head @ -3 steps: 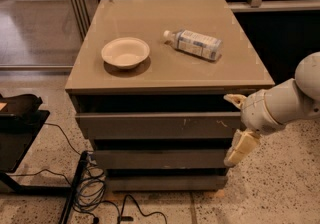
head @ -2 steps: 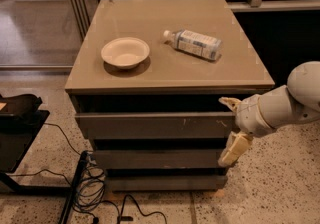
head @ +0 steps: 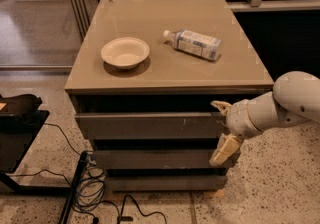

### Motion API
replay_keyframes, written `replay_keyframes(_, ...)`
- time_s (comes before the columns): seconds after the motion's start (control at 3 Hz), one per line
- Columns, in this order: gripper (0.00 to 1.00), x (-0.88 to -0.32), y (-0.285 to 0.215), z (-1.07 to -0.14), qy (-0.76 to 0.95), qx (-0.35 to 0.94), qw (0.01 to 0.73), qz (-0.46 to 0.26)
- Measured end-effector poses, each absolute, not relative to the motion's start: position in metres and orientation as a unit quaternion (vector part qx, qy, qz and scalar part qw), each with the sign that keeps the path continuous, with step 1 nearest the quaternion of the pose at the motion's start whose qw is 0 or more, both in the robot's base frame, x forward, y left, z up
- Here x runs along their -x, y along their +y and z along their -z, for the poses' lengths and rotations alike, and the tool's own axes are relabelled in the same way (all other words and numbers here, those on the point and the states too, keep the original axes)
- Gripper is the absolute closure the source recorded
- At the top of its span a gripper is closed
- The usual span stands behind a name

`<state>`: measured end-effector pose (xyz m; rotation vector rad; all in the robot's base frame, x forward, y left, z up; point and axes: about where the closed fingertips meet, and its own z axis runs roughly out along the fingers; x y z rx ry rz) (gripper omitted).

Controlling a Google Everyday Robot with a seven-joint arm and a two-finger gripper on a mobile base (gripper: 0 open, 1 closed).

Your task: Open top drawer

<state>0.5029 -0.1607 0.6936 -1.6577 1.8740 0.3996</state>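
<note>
Currently | top drawer [head: 145, 125]: just under the cabinet top [head: 150, 75], barely out if at all | gripper [head: 217, 132]: at its right end, jaws apart, one above the front and one below, probably because the handleless panel offers only edges to catch.

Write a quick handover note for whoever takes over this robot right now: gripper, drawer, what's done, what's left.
Gripper: fingers open, one above and one below the right end of the top drawer front; contact cannot be told.
Top drawer: looks shut or nearly so.
Done: gripper brought to the drawer front.
Left: grip the front and pull the drawer out.
A bowl and a bottle lie on the cabinet top, no part of the job.
</note>
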Motion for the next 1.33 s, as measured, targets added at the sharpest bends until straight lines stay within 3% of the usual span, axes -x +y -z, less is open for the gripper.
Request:
replay_keyframes(0.67,0.00,-0.538,-0.155,-0.672,0.689,0.648,0.292,-0.141)
replay_keyframes(1.33,0.00,-0.538,-0.163,-0.658,0.695,0.640,0.291,-0.150)
